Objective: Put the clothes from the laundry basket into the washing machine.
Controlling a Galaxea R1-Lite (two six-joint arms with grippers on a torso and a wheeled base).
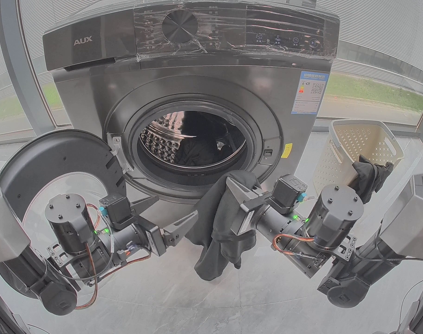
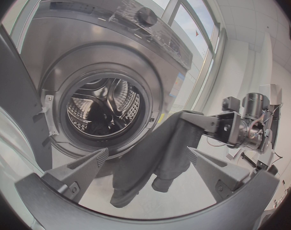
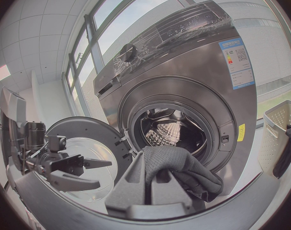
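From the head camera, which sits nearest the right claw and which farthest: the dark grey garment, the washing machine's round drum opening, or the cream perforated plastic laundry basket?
1. The dark grey garment: clamped in the right gripper, hanging below it.
2. The round drum opening: just ahead of the gripper.
3. The cream perforated laundry basket: farther off, on the right side.

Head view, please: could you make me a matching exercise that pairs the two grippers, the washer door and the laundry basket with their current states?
Things:
1. left gripper
2. right gripper
3. washer door
4. laundry basket

States:
A. swung open on the robot's left
B. shut on a dark garment
C. has a dark cloth draped over its rim
D. open, holding nothing

Pairs: 1-D, 2-B, 3-A, 4-C
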